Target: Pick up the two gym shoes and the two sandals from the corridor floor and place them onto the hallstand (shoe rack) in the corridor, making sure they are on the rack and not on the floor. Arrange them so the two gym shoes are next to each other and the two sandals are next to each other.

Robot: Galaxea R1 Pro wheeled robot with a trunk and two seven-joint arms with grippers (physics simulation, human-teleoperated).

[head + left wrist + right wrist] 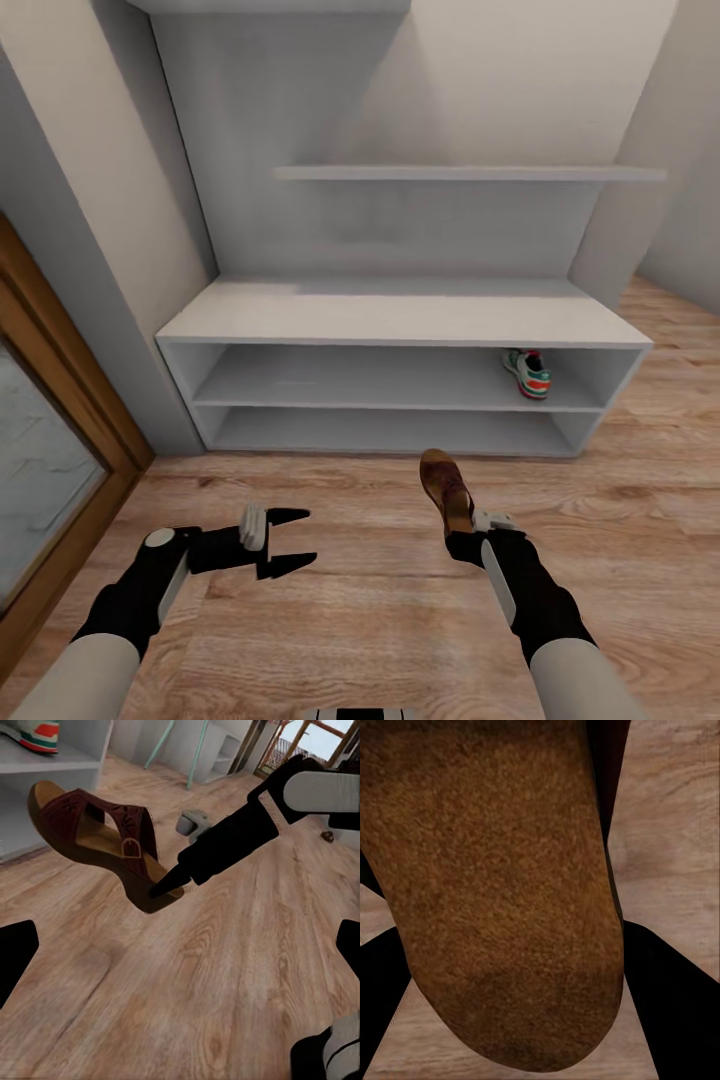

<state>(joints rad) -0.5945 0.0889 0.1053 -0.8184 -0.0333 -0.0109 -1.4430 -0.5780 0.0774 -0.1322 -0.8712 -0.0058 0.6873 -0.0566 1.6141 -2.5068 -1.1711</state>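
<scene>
My right gripper (462, 532) is shut on the heel end of a dark brown sandal (444, 485), which it holds above the corridor floor (360, 600) in front of the hallstand (400, 325). The left wrist view shows that sandal (97, 840) from the side, its tan sole pinched by a black finger (171, 880). The sandal's sole (495, 892) sits close up in the right wrist view between black fingers (664, 1009). One gym shoe (527, 373) stands at the right end of the hallstand's upper open shelf; this gym shoe (34, 733) shows again in the left wrist view. My left gripper (285, 541) hangs open and empty over the floor.
A wood-framed glass door (50, 450) lines the left wall. Wall shelves (470, 173) hang above the hallstand's flat top. A small dark object (328, 835) lies far off on the floor. Open plank floor stretches between me and the hallstand.
</scene>
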